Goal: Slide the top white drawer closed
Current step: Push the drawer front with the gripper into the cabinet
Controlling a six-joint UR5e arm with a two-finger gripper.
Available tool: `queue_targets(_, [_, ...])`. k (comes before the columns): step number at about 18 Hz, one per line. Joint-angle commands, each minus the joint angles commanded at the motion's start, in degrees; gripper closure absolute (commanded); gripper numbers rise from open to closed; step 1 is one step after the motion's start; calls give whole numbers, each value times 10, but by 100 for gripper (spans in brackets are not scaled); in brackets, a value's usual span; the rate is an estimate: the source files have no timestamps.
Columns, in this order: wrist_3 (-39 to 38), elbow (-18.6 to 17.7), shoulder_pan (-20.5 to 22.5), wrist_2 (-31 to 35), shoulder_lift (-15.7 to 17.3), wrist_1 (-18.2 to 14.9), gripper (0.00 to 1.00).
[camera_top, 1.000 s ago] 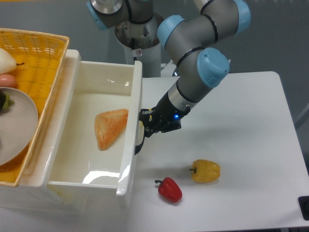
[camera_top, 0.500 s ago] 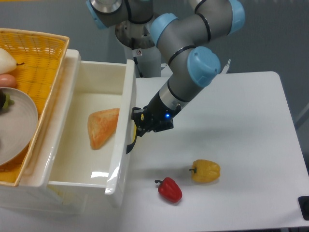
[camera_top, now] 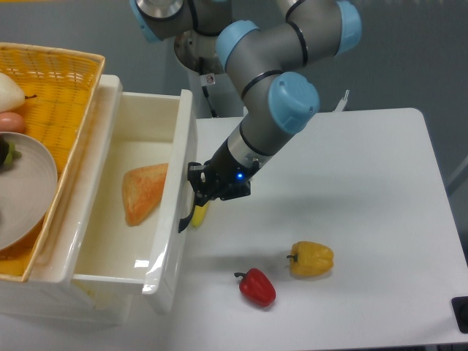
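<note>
Top white drawer [camera_top: 117,212]: partly open, front panel facing right, its closing travel running leftward into the cabinet; gripper [camera_top: 197,191] set against the front at the black handle [camera_top: 191,212], on the drawer's right, finger spread not discernible.

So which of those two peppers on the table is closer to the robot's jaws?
The red pepper, by a small margin. It lies left of the yellow pepper, more nearly below the gripper pressing the drawer front.
</note>
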Motion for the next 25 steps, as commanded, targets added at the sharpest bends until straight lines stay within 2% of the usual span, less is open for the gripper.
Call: queue_targets(25, [-43,4,-76,11,-4,7,93])
